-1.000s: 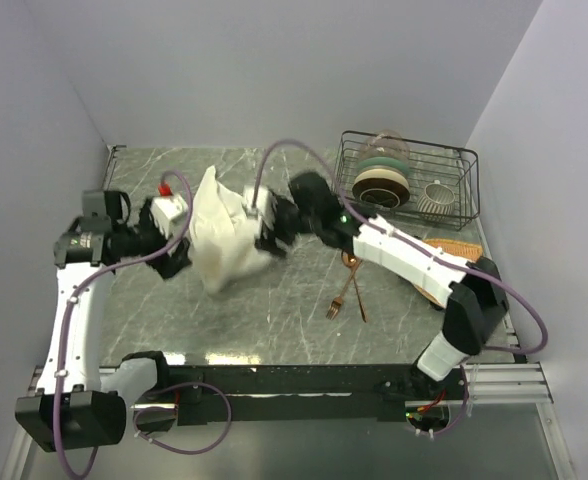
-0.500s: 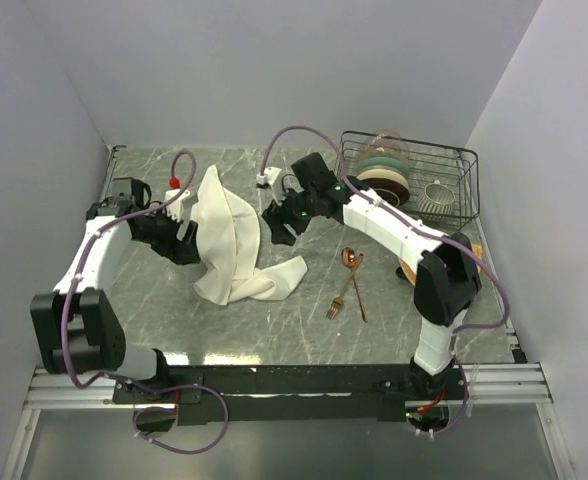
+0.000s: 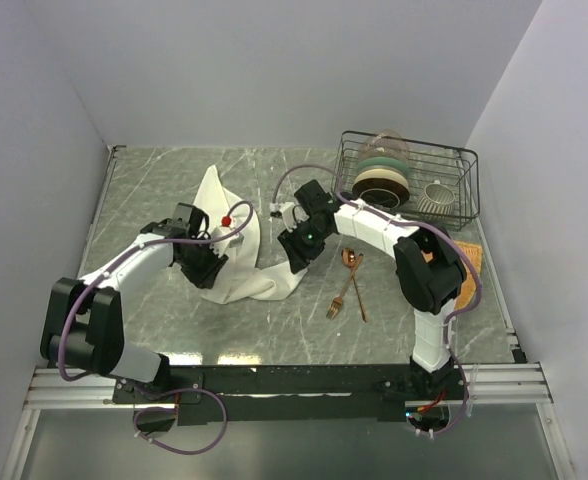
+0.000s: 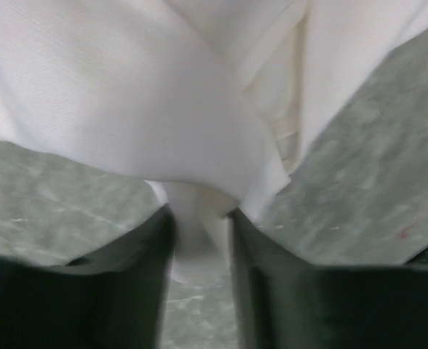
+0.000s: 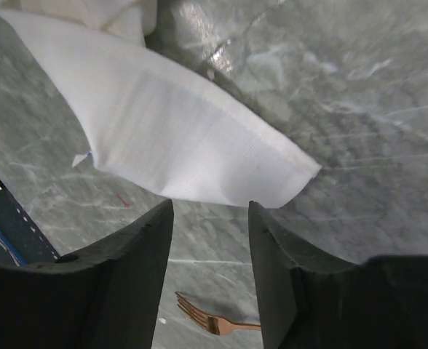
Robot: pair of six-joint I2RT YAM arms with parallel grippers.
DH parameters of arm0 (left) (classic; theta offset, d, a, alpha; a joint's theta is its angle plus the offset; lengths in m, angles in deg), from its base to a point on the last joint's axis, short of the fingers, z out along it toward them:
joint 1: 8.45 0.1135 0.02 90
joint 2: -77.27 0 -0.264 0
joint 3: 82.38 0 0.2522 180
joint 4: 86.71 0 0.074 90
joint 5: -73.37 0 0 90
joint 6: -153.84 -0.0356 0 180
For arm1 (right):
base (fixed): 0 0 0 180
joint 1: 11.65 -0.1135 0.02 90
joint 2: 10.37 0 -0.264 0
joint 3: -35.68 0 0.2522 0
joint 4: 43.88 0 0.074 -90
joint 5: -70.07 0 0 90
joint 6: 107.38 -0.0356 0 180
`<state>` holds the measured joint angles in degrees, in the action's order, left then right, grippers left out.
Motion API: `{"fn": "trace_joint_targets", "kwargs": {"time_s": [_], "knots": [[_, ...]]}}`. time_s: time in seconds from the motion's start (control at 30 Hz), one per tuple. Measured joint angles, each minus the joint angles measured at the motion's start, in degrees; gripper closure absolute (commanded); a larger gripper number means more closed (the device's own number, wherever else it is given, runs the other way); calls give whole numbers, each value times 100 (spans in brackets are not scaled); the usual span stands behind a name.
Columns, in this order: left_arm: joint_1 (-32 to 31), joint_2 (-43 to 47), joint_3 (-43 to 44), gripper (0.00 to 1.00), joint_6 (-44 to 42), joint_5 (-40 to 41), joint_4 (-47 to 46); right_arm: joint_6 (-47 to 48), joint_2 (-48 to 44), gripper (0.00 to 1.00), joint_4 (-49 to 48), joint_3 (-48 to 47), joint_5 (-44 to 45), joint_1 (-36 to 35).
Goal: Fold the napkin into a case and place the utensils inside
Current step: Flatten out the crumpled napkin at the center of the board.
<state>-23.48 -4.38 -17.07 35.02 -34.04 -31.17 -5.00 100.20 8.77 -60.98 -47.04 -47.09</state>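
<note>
The cream-white soft cloth napkin (image 3: pixel 236 225) lies bunched left of centre in the top view. The left gripper (image 4: pixel 199 227) is closing on a fold. The right gripper (image 5: pixel 209 218), jaws apart and empty, hovers by a flat corner. It should seize that corner squarely, so both arms can spread the cloth flat.

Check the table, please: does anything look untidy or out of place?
Yes. The napkin lies bunched and twisted, not flat, with a fold between the left gripper's closing jaws. The fork and spoon lie crossed beside it.
</note>
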Motion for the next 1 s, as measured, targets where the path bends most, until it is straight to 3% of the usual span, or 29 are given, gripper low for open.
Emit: {"fn": "trace_joint_targets", "kwargs": {"time_s": [0.07,0.1,0.2,0.47,0.53,0.57,0.6,0.67,0.8,0.9,1.0], "knots": [[-7,-33,2,97,22,227,-46,35,72,72,31,83,22,-4],[-4,-28,13,99,28,321,-31,57,116,83,50,122,50,-4],[195,61,79,99,11,417,138,160,240,100,111,284,136,-4],[2249,490,358,99,-494,420,984,584,214,100,369,673,186,-46],[2538,509,354,89,-660,457,1342,717,138,84,487,750,140,-107],[2566,490,352,75,-702,442,1493,741,118,73,557,745,96,-136],[2575,463,341,70,-732,415,1622,754,98,52,625,715,52,-157],[2608,365,321,58,-723,326,1860,640,90,43,743,516,-90,-190],[2872,74,354,46,-490,52,2063,87,92,36,590,-328,-503,-192],[3381,-66,654,30,-245,-238,2120,-741,92,31,-188,-765,-807,-195],[3652,-20,1303,26,-50,-575,1987,-1563,138,30,-848,-785,-951,-227]]}}
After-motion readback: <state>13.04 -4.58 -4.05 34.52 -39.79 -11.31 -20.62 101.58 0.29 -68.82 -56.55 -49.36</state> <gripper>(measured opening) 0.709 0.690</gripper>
